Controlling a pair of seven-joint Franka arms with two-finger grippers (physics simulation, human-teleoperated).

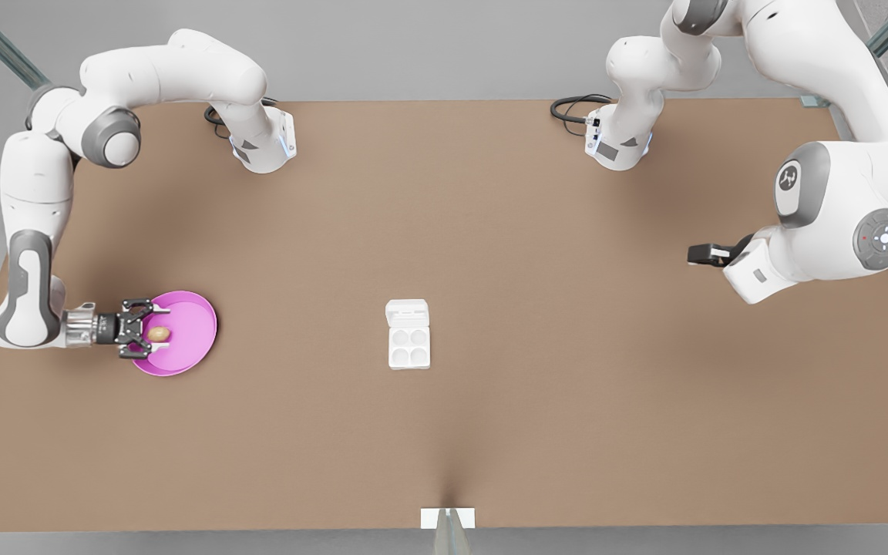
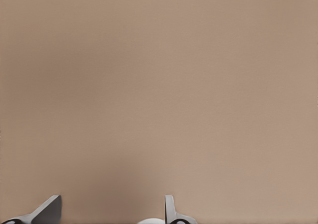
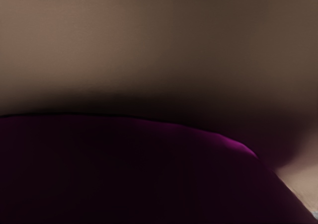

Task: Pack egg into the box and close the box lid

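The right gripper (image 1: 157, 333) sits low at the frame's left over the pink plate (image 1: 201, 327), fingers apart around the egg (image 1: 158, 334), seemingly not yet clamped. It should close gently and centred. The left gripper (image 1: 692, 254) waits at right with fingers apart.

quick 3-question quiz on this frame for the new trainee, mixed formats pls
1. True or false: the egg already sits in a well of the box.
2. Which gripper is at the pink plate? A) right gripper B) left gripper
3. Fill in: the box lid is ___.

Key: 1. False; it lies on the plate, between the right gripper's open fingers. 2. A; the left one waits over bare table. 3. Open.
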